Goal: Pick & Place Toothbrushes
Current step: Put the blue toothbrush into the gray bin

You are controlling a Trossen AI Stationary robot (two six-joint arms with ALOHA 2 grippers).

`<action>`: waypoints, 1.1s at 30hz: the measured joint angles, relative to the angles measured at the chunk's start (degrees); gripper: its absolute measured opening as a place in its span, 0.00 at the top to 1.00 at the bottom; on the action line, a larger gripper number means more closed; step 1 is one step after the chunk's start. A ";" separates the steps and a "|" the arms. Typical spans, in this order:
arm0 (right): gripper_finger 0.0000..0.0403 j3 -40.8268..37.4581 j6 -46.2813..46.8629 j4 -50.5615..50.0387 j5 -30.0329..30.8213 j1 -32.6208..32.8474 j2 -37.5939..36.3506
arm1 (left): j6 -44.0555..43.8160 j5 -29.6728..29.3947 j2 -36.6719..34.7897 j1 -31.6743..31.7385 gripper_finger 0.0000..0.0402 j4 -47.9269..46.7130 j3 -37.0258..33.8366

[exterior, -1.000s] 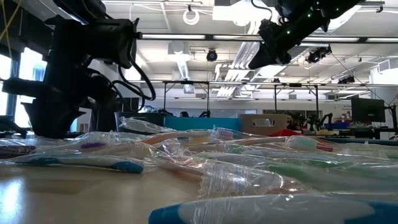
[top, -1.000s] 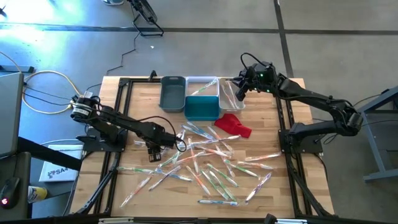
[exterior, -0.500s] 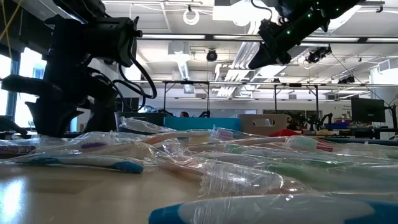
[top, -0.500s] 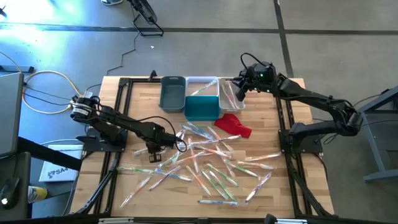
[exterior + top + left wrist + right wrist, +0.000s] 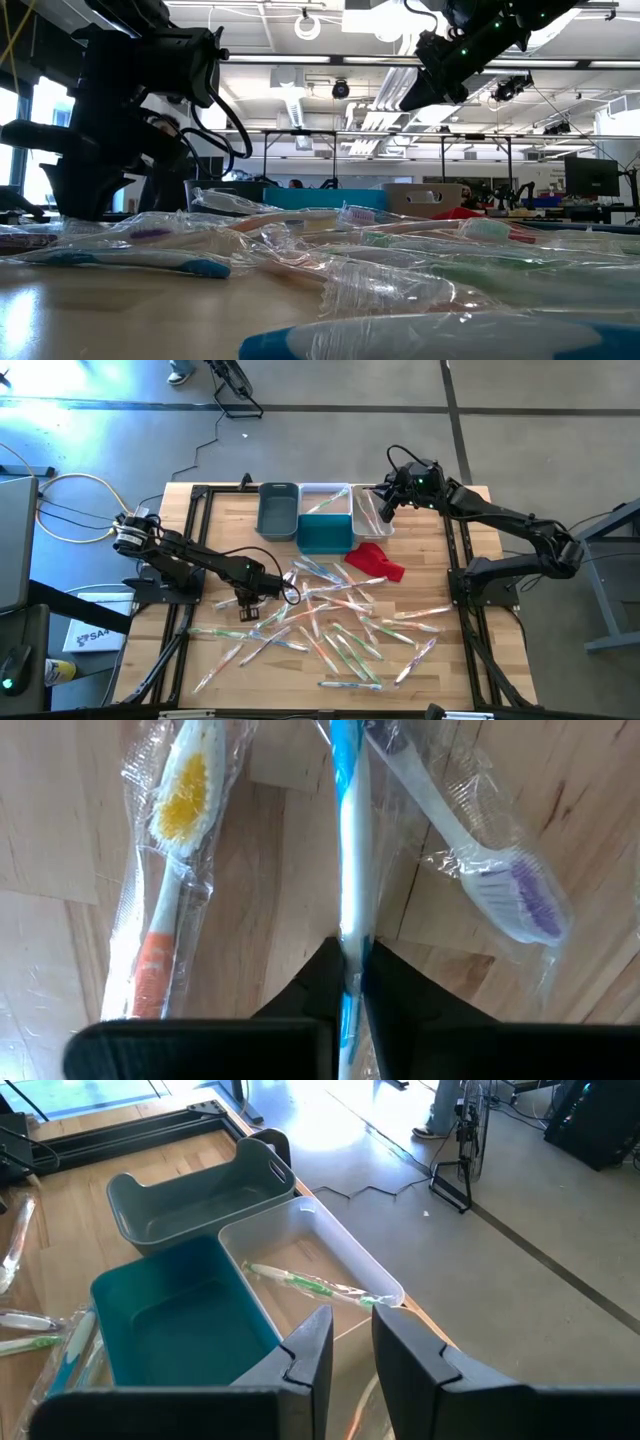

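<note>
Left gripper [image 5: 350,982] down at the table [image 5: 430,560], at the left edge of the toothbrushes [image 5: 340,615] scattered over the middle and near part of the wood. Jaws closed onto a blue-and-white toothbrush [image 5: 349,850] in its clear wrapper: handle runs straight out from between the two dark fingers [image 5: 318,982], pinched near one end, the rest lying forward along the table. Just beside it on one side an orange-handled toothbrush [image 5: 165,890] with yellow bristles, on the other a white one with purple bristles [image 5: 500,880], its handle end crossing close to the blue one; both wrapped, neither between the jaws.

Right gripper [image 5: 348,1342] held high over the far side of the table, above the bins. Fingers parted by a narrow gap, nothing between them. Directly ahead of it the white bin [image 5: 330,1250] with one green-handled toothbrush [image 5: 300,1283] lying across its floor, well apart from the fingertips. Teal bin [image 5: 170,1315] beside the white one, grey bin [image 5: 190,1195] beyond. A few wrapped brushes lying on the wood just beside the teal bin.

Red cloth [image 5: 375,558] on the wood near the bins, between them and the pile.

Low view: wrapped brushes heaped across the foreground, left arm standing among them.
</note>
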 joint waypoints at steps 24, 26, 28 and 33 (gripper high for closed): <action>0.83 0.00 0.04 0.04 0.01 0.00 0.00 | 5.41 -0.63 -3.79 0.00 0.94 1.21 -0.15; 0.83 0.00 0.02 0.07 0.01 0.00 0.00 | 5.89 -0.63 -4.98 0.00 0.94 0.28 -0.17; 0.83 0.00 0.15 0.07 0.01 0.00 0.00 | 6.26 -0.61 -6.15 0.00 0.94 -0.12 -0.17; 0.83 0.02 0.15 0.07 0.01 0.00 0.00 | 6.27 -0.59 -10.09 0.00 0.94 -4.21 -0.15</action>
